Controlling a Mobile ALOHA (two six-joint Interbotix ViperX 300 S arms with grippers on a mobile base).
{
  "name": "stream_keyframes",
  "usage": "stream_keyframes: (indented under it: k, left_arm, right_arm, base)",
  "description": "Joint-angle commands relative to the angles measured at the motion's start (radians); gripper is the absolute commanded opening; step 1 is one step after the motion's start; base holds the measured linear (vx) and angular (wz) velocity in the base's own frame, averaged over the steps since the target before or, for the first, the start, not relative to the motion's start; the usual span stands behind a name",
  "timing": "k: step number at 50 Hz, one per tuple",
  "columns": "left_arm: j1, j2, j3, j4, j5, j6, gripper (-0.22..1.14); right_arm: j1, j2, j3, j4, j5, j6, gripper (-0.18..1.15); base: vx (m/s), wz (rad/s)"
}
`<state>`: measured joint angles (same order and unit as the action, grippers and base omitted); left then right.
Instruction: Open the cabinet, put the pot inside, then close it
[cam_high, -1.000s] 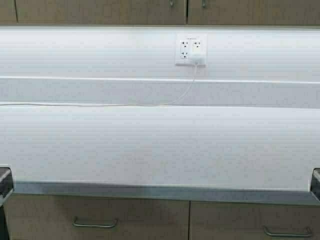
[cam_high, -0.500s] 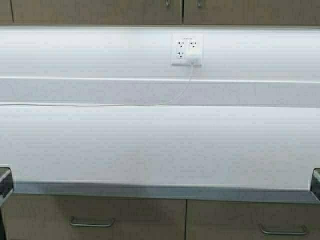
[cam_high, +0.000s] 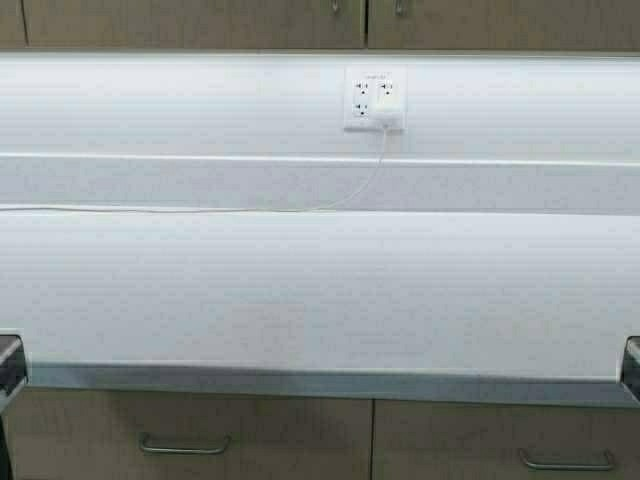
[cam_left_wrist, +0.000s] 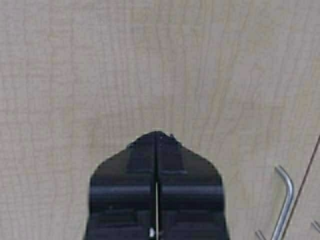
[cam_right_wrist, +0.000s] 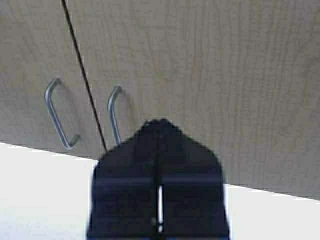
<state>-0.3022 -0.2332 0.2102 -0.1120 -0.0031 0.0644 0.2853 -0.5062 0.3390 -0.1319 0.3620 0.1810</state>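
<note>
Cabinet (cam_high: 200, 22) hangs at the far top edge above the white counter (cam_high: 320, 290), both doors shut. Slim vertical handles (cam_right_wrist: 116, 115) sit at the centre seam: rigid metal, probably slick, best hooked from behind and pulled. Pot not in view. Left gripper (cam_left_wrist: 157, 137) faces the door panel, jaws pressed together; right gripper (cam_right_wrist: 159, 125) near the handles, jaws likewise together, nothing held

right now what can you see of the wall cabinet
The cabinet has two light tan wood-grain doors, both shut, meeting at a thin dark centre seam. A slim silvery metal handle stands on each side of that seam. In the high view only its bottom edge shows, above the white backsplash. Nothing touches it; the right pincer, shut, points toward it.
</note>
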Motion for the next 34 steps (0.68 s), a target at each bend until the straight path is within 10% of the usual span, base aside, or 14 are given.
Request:
stream_keyframes:
  k: [1, 34]
  left_arm:
    - [-0.002, -0.011, -0.009, -0.002, -0.008, -0.002, 0.03]
    - [-0.002, -0.011, -0.008, -0.002, -0.008, -0.002, 0.03]
  right_arm:
    - [0.002, -0.012, -0.005, 0.0, -0.005, 0.0, 0.06]
    - [0.002, -0.012, 0.0, -0.002, -0.005, 0.0, 0.06]
  base:
    - [0.0, 0.0]
    - [0.0, 0.0]
